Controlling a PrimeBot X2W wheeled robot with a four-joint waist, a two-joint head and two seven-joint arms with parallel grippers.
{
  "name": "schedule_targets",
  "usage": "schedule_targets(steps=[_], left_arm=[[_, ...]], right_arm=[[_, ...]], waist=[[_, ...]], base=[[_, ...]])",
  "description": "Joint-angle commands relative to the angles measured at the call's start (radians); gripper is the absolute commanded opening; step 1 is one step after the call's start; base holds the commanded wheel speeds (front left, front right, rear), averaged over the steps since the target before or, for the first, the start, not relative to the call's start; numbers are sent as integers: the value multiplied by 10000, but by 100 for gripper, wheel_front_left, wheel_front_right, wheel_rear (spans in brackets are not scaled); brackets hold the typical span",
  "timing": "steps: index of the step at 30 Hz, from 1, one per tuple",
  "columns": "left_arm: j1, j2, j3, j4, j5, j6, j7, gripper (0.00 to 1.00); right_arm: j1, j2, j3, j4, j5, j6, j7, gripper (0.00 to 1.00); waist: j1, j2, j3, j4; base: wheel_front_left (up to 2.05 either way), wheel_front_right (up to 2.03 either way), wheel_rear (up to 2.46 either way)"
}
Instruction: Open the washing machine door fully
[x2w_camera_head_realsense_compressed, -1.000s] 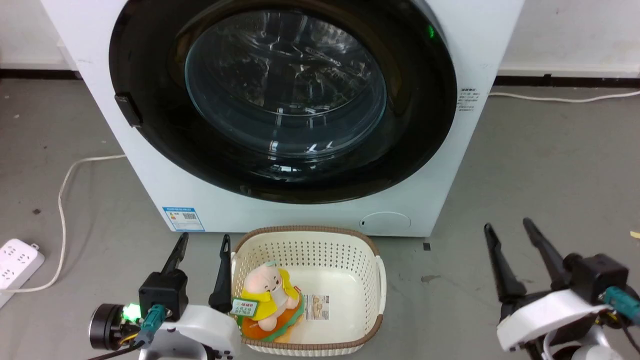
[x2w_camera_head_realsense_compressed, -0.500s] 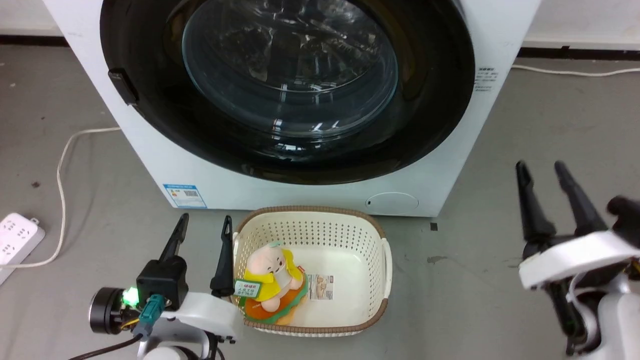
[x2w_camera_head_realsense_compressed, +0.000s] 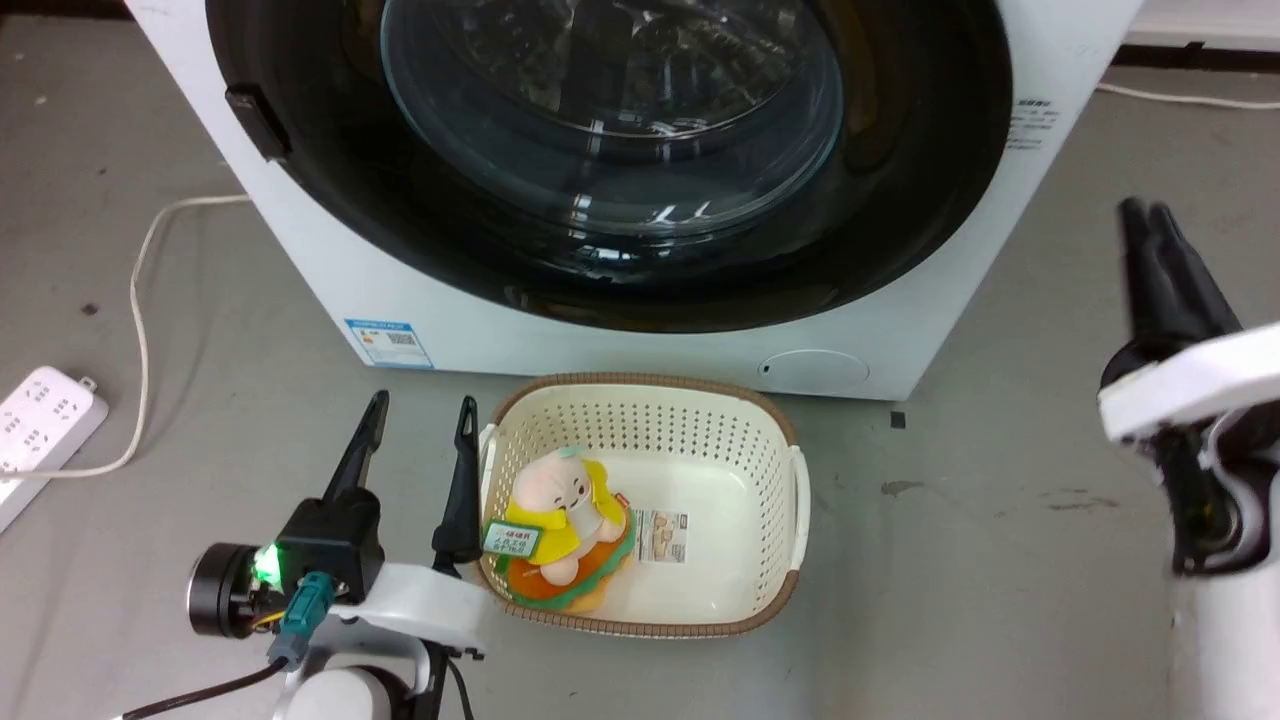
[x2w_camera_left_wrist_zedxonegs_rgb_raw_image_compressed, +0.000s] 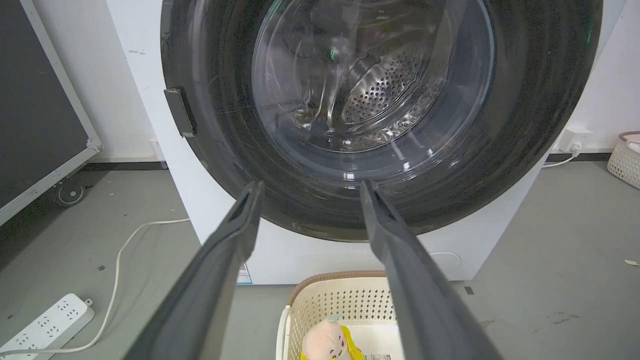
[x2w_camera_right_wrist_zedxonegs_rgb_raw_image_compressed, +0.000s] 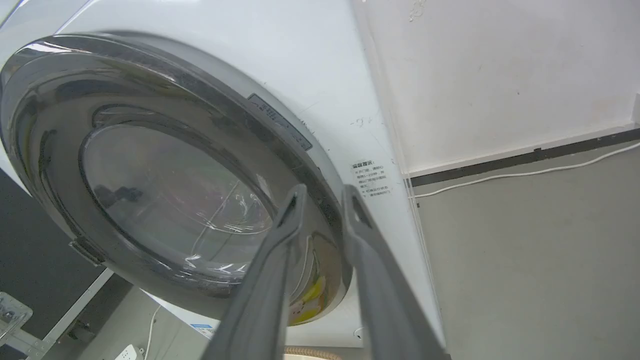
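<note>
We see a grey concrete floor (x2w_camera_head_realsense_compressed: 1000, 560) and, standing on it before a white wall (x2w_camera_right_wrist_zedxonegs_rgb_raw_image_compressed: 500, 75), the white boxy front-loading washing machine (x2w_camera_head_realsense_compressed: 560, 350). Its large round glossy black door (x2w_camera_head_realsense_compressed: 900, 200) takes up most of the front. The door sits shut, with its rim lying against the white panel as far as the right wrist view lets us follow it. A clear bulging glass bowl (x2w_camera_head_realsense_compressed: 610, 110) forms the door's centre, and through it the left wrist view shows us the perforated steel drum (x2w_camera_left_wrist_zedxonegs_rgb_raw_image_compressed: 385, 90).

Near the machine's lower edge stands a cream perforated plastic basket with a brown rim (x2w_camera_head_realsense_compressed: 640, 420). Our left tool (x2w_camera_head_realsense_compressed: 422, 402) is raised well above the floor in front of the machine. Its two dark fingers are well apart, hold nothing and point towards the machine. Our right tool (x2w_camera_head_realsense_compressed: 1145, 210) is raised over the floor to the right of the machine, apart from it. In the right wrist view its fingers (x2w_camera_right_wrist_zedxonegs_rgb_raw_image_compressed: 270, 270) stand a narrow gap apart, empty, aimed at the door's right rim.

In the basket lies a pink plush toy dressed in yellow and orange (x2w_camera_head_realsense_compressed: 560, 510). A white power strip (x2w_camera_head_realsense_compressed: 40, 420) rests on the floor at the far left, and a pale cable (x2w_camera_head_realsense_compressed: 140, 300) runs from it towards the machine.

Smaller again, we note a round hatch (x2w_camera_head_realsense_compressed: 812, 370) at the front's lower right and a blue label (x2w_camera_head_realsense_compressed: 388, 342) at its lower left. A small black handle tab (x2w_camera_head_realsense_compressed: 257, 122) sits on the door's left edge.
</note>
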Motion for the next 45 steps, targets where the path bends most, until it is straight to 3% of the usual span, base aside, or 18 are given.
schedule_targets(steps=[1,11,28,35,45], left_arm=[[-193,5,-46,-50,-46,63,-108,100],[-449,6,-220,-103,-142,128,-317,100],[-911,7,-630,-189,-391,303,-672,100],[-1030,8,-773,-222,-497,395,-797,100],[-1179,8,-944,-240,-646,539,-1006,100]], right_arm=[[-448,27,-175,189,260,-4,118,0],[-2511,46,-1197,1873,989,-4,1544,0],[-5444,-270,-2349,4177,1139,-5,3976,0],[-6302,-351,-2869,4893,1216,-6,4821,0],[-7044,-297,-3580,5713,1328,-6,6885,0]], waist=[[-1,-1,84,62],[-1,-1,512,284],[-1,-1,1258,799],[-1,-1,1479,999],[-1,-1,1621,1205]], base=[[0,0,0],[0,0,0],[0,0,0],[0,0,0],[0,0,0]])
